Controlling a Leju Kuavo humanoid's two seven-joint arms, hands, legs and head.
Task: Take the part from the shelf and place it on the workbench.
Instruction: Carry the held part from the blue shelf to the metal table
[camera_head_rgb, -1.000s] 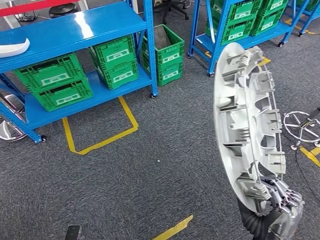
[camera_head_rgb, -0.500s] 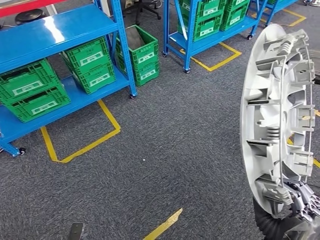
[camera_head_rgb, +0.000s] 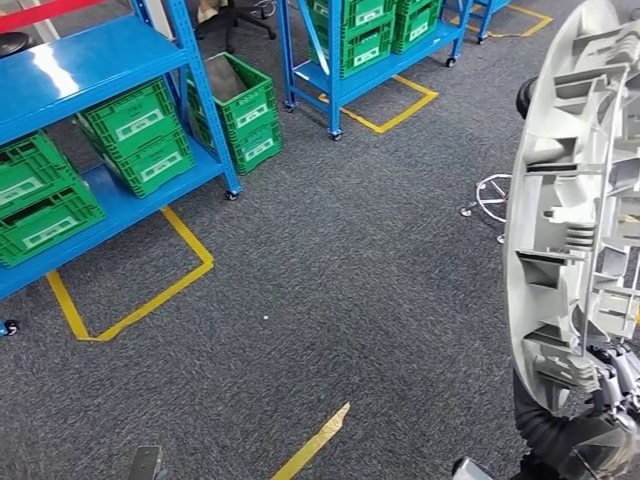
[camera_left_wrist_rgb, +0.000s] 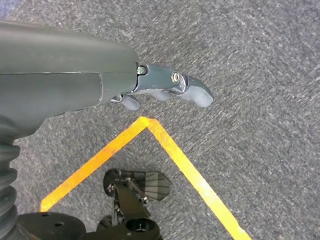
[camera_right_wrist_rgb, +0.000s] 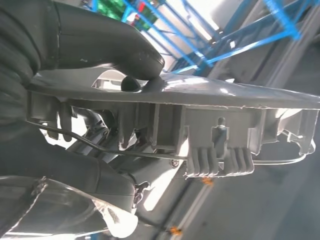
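The part is a large silver-grey wheel cover (camera_head_rgb: 573, 210) with ribbed clips on its inner face, held upright on edge at the right of the head view. My right hand (camera_head_rgb: 604, 410) grips its lower rim from below. In the right wrist view the thumb (camera_right_wrist_rgb: 113, 45) presses on the cover's rim (camera_right_wrist_rgb: 211, 95) and dark fingers curl under it. My left hand (camera_left_wrist_rgb: 166, 87) hangs over the grey carpet, fingers extended and apart, holding nothing.
Blue shelves (camera_head_rgb: 90, 60) with green crates (camera_head_rgb: 136, 135) stand at the left; another blue rack (camera_head_rgb: 362, 60) stands behind. A green crate (camera_head_rgb: 238, 105) sits on the floor between them. Yellow tape lines (camera_head_rgb: 128, 300) mark the carpet. A chair base (camera_head_rgb: 490, 200) lies near the cover.
The whole scene has slid left as the camera turned right. The wheel cover stays in my right hand, now nearer the picture's right edge.
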